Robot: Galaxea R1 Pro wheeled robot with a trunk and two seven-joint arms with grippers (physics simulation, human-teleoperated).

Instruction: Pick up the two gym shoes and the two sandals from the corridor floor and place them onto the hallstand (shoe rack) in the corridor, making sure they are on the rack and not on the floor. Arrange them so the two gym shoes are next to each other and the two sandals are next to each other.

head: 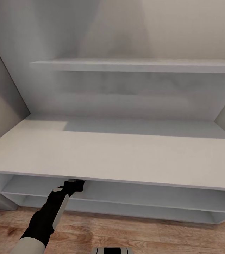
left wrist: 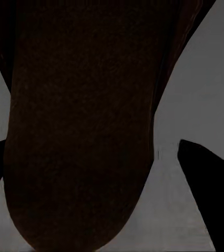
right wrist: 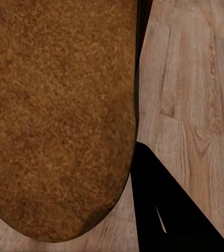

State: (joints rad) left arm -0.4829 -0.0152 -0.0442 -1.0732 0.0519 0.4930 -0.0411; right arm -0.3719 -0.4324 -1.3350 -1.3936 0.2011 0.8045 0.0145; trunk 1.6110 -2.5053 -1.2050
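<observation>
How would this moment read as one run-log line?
left arm: reaching under hallstand top | left wrist: dark sandal | right wrist: sandal footbed above floor

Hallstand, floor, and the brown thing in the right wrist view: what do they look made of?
The hallstand looks like matte light-grey painted board: flat, even, no grain. The corridor floor looks like wood-plank laminate: plank seams, grain and knots. The sandal at the right gripper shows a tan-brown, grainy, suede-like or cork-like surface; which one is unclear.

The hallstand [head: 119, 155] is pale grey throughout. The corridor floor [head: 133, 233] is light brown wood plank with visible grain. One sandal [right wrist: 57, 115] shows a grainy tan-brown footbed; another sandal [left wrist: 80, 131] looks very dark brown.
</observation>
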